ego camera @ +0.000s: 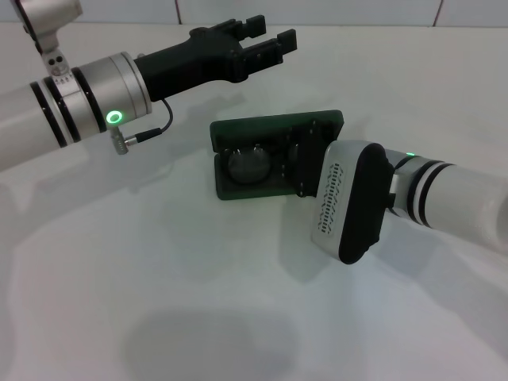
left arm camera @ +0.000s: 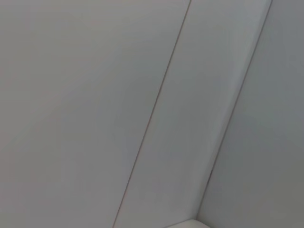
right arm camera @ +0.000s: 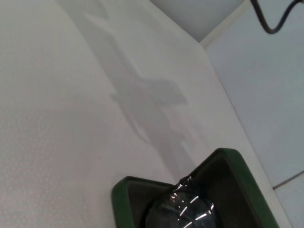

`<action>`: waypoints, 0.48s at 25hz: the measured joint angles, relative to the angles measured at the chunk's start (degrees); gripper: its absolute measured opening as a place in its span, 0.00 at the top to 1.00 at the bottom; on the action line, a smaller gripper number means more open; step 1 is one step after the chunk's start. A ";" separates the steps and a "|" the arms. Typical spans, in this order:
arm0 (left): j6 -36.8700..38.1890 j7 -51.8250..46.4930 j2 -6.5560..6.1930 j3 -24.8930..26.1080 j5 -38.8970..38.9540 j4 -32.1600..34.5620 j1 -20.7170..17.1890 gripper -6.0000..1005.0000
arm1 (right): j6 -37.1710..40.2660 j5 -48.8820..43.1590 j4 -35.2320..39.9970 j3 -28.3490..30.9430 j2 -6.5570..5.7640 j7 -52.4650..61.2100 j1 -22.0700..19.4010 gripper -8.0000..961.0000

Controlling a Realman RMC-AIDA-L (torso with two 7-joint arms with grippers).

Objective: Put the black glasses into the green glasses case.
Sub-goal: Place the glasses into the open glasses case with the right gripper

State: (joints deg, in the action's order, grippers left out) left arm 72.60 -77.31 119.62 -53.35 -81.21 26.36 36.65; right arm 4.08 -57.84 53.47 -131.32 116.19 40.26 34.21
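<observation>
The black glasses (ego camera: 252, 165) are seen lying inside the open green glasses case (ego camera: 238, 131) mid-table, partly hidden by the right gripper (ego camera: 304, 163), jaw state can't be told; left gripper (ego camera: 266, 41) is held open near the far edge

Table: my white matte tabletop (ego camera: 198, 302) fills most of the frame
Wall: pale tiles (ego camera: 333, 11), thin seams, top edge
Light: soft overhead, blurry shadows lower left on table
</observation>
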 joint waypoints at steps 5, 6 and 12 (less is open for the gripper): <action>-0.01 -0.02 0.00 0.00 0.00 0.00 0.00 0.29 | -0.20 0.07 -0.18 -0.52 0.00 0.23 0.01 0.72; -0.01 -0.03 0.00 0.00 0.00 0.00 -0.03 0.29 | -0.22 0.08 -0.17 -0.57 0.00 0.31 0.01 0.72; -0.01 -0.03 0.00 0.00 0.00 0.00 -0.24 0.29 | -0.27 0.09 0.46 -0.60 0.00 0.09 -0.36 0.80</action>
State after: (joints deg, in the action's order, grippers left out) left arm 72.59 -77.34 119.62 -53.35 -81.21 26.36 36.41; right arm 3.82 -57.75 53.93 -131.92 116.18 40.35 33.85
